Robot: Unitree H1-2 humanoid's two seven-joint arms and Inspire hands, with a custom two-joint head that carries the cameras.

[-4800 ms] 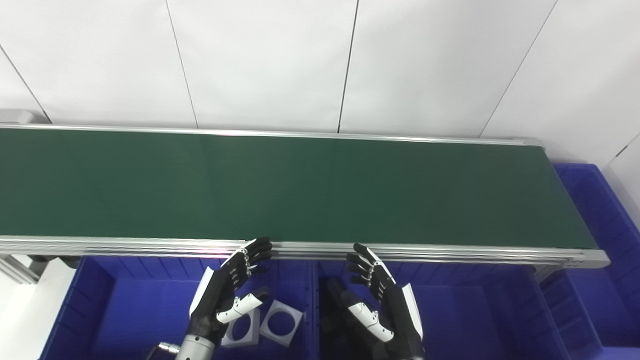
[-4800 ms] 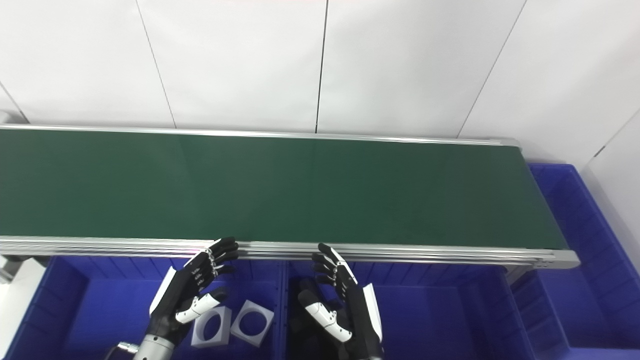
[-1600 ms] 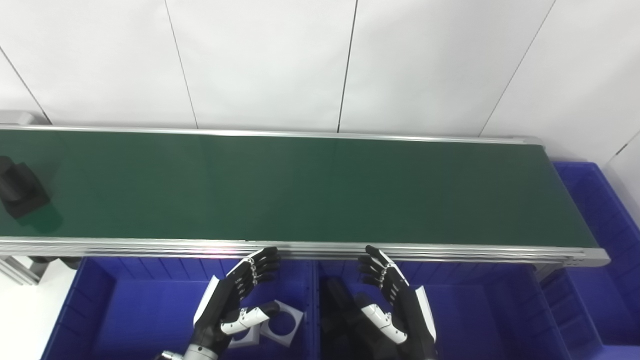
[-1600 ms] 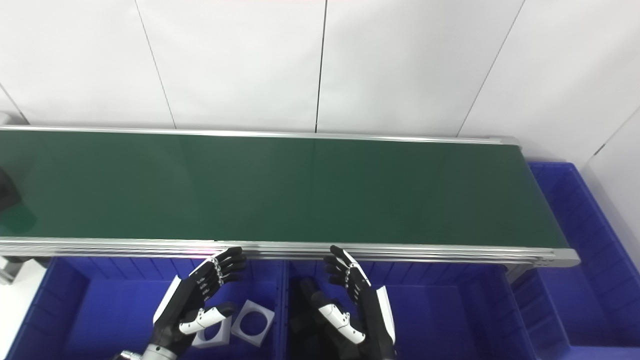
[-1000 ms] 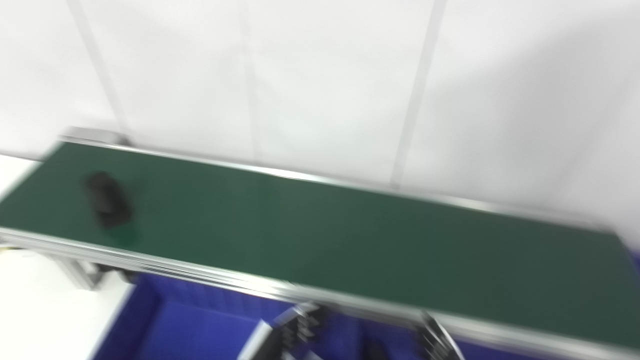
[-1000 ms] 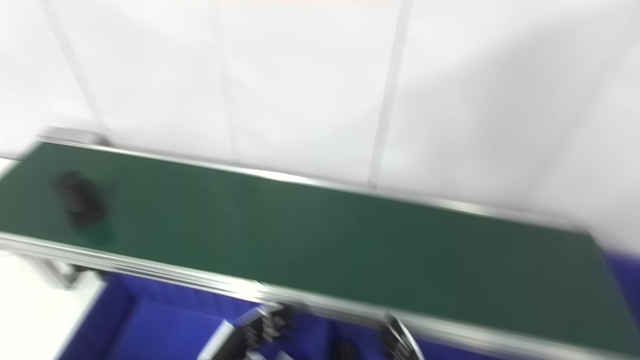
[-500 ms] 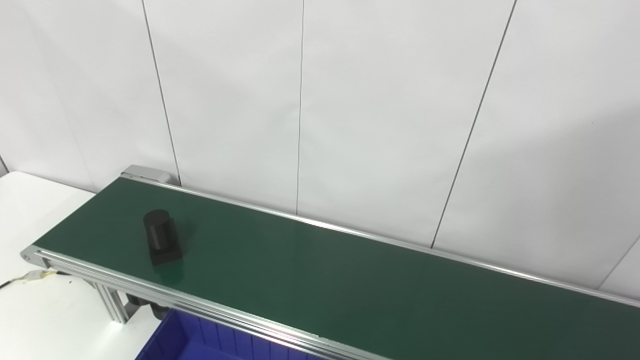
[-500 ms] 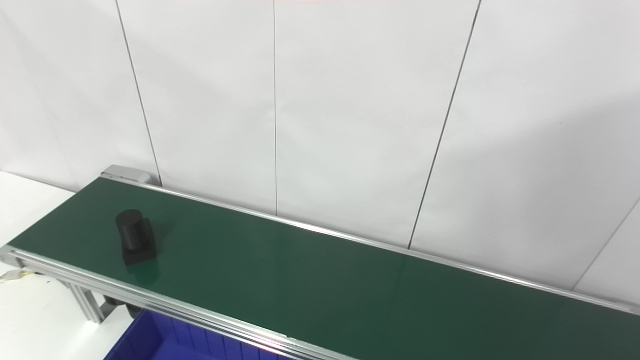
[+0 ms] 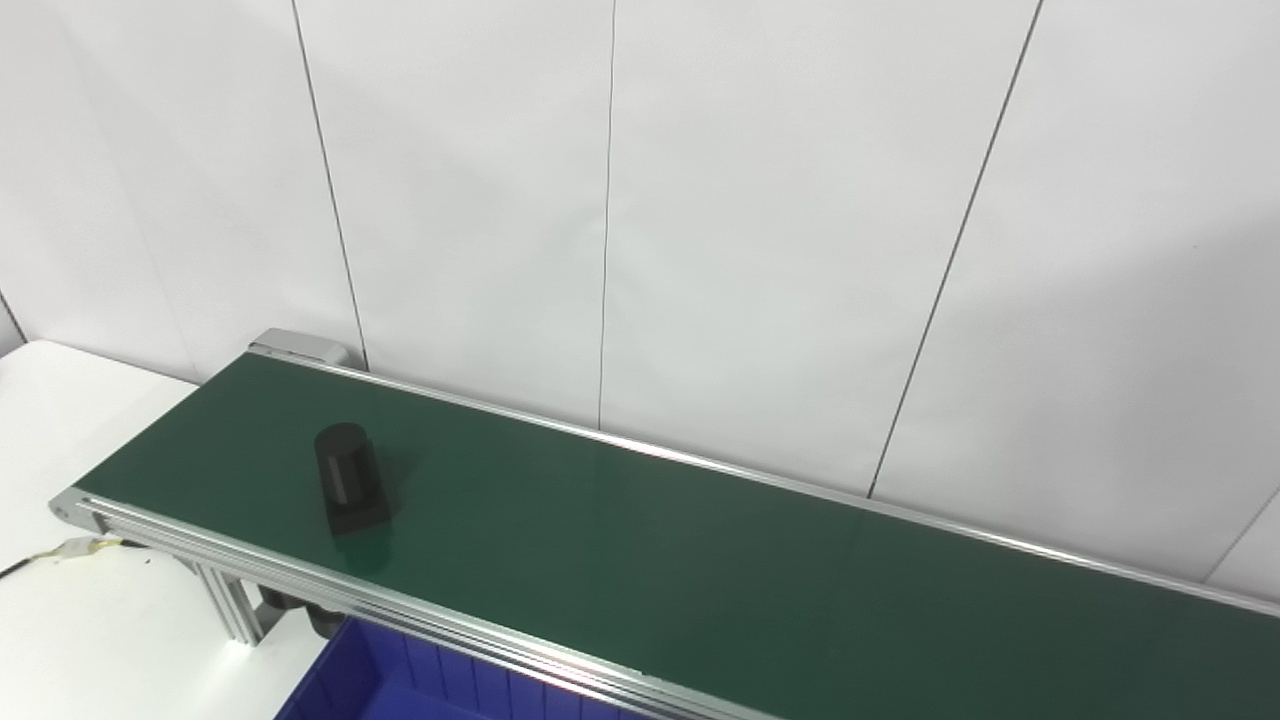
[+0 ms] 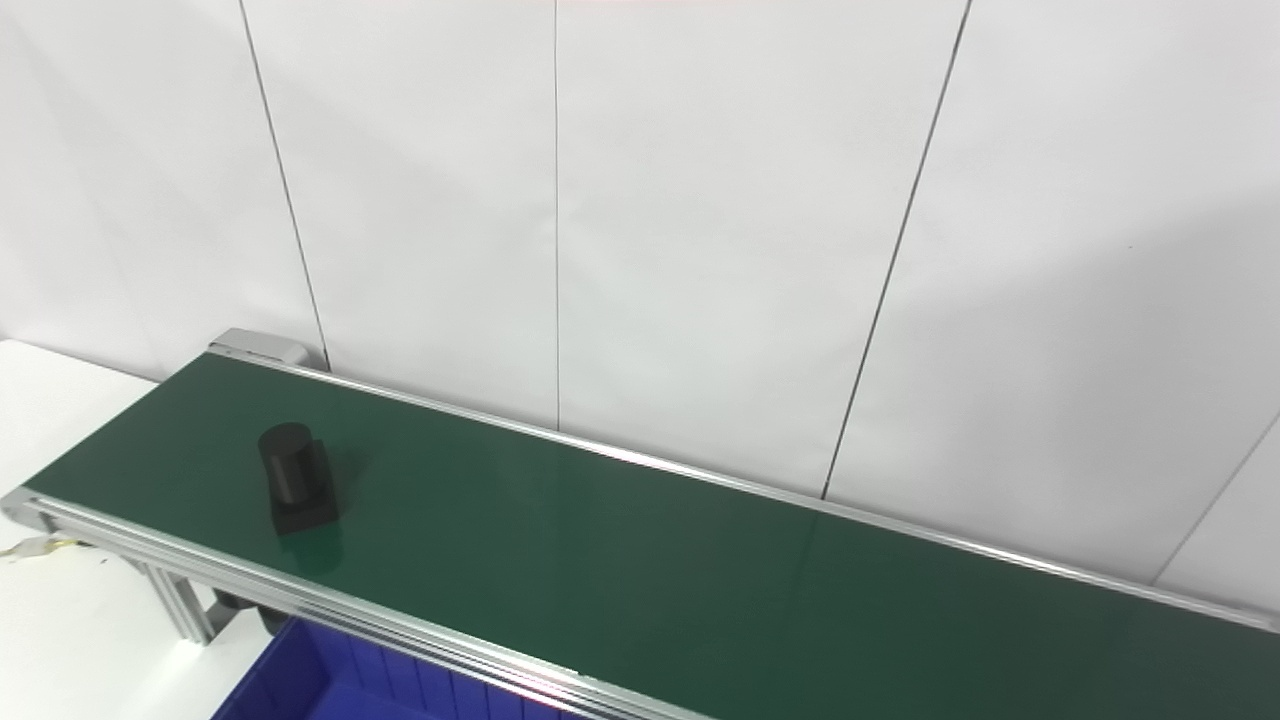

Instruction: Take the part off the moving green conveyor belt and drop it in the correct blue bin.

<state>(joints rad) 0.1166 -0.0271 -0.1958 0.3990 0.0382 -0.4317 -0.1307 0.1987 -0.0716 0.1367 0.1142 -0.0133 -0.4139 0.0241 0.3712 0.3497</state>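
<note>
Ahead, black cylindrical part on a square base (image 9: 348,478) upright on our green conveyor belt (image 9: 700,570), blue bin (image 10: 330,685) corner below, neither hand visible, so grip unknowable.

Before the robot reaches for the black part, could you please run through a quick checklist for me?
1. Black part on the green belt: ok, standing near the belt's left end.
2. Part upright: ok, round top up on a square base.
3. Belt around the part free of other things: ok.
4. Both hands in view: not ok, neither shows.
5. Blue bin in view: not ok, only a corner shows below the belt.
6. Which bin is correct: cannot tell.
</note>
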